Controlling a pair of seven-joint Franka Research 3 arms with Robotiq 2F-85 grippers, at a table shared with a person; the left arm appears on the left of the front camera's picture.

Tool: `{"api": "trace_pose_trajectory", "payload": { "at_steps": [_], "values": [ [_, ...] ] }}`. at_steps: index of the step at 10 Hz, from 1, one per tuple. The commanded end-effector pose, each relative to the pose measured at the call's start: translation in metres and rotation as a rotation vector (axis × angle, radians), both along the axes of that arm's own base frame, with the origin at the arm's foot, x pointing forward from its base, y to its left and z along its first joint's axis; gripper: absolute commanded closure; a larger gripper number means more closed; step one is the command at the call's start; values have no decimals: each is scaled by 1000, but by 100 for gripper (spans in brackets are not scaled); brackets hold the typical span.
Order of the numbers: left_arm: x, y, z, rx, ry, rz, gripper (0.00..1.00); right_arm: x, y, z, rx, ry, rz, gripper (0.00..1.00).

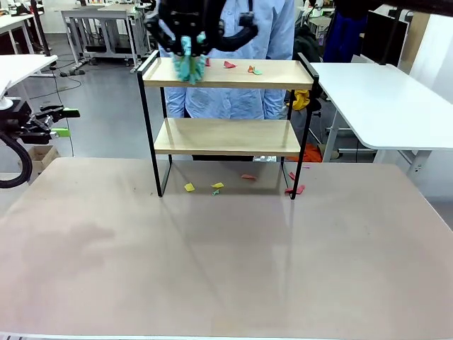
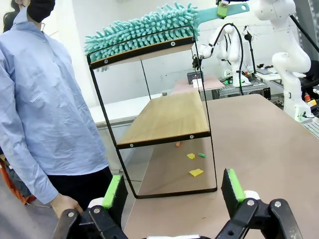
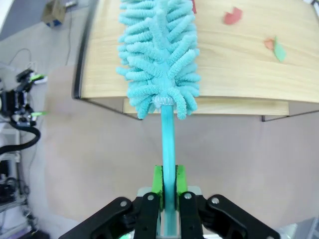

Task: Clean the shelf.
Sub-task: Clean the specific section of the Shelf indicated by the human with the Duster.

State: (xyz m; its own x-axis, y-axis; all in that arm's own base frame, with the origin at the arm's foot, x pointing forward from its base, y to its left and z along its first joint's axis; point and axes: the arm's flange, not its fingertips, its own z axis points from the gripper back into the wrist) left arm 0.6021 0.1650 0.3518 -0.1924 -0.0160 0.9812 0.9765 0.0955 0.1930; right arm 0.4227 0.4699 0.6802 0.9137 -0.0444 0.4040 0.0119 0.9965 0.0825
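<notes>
Front view: the shelf (image 1: 226,136) stands at the far middle of the table (image 1: 226,283), with a person (image 1: 233,99) close behind it. A teal duster (image 1: 187,65) is laid on the left end of the top board (image 1: 283,76). Its handle is clamped between the closed pads of the right gripper (image 3: 168,174), which reaches in from above. A few coloured scraps (image 1: 230,64) lie on the same board, just right of the duster head and apart from it. More bits (image 1: 190,187) are scattered on the table under and beside the shelf legs. The lower board looks bare.

The left gripper (image 1: 62,122) is held well off to the left, its jaws spread wide with nothing between them.

The step in hand is judged to be the sweeping of the top board, with the scraps not yet reached. For the next move, the head would need to be kept flat on the wood and drawn rightward through the scraps. They could then be pushed over an edge without the black frame being struck.
</notes>
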Motion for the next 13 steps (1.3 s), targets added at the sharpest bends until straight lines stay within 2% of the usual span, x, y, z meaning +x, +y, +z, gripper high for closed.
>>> {"api": "trace_pose_trajectory", "payload": {
  "at_steps": [1, 6, 8, 9, 10, 11, 13],
  "values": [
    [-2, -1, 2, 6, -13, -5, 0, -17, -56, -4, -8, 23, -50, 87],
    [-2, -1, 2, 6, -13, -5, 0, -32, -181, -5, -18, 117, -177, 87],
    [-2, -1, 2, 6, -13, -5, 0, -35, -227, -4, -62, 108, -226, 87],
    [-2, -1, 2, 6, -13, -5, 0, -36, -246, -4, -60, 95, -205, 87],
    [-2, -1, 2, 6, -13, -5, 0, -45, -243, 2, 37, 26, -85, 87],
    [-2, -1, 2, 6, -13, -5, 0, -27, -225, 6, -62, 97, -224, 87],
    [-2, -1, 2, 6, -13, -5, 0, -27, -225, 6, -62, 97, -224, 87]
  ]
}}
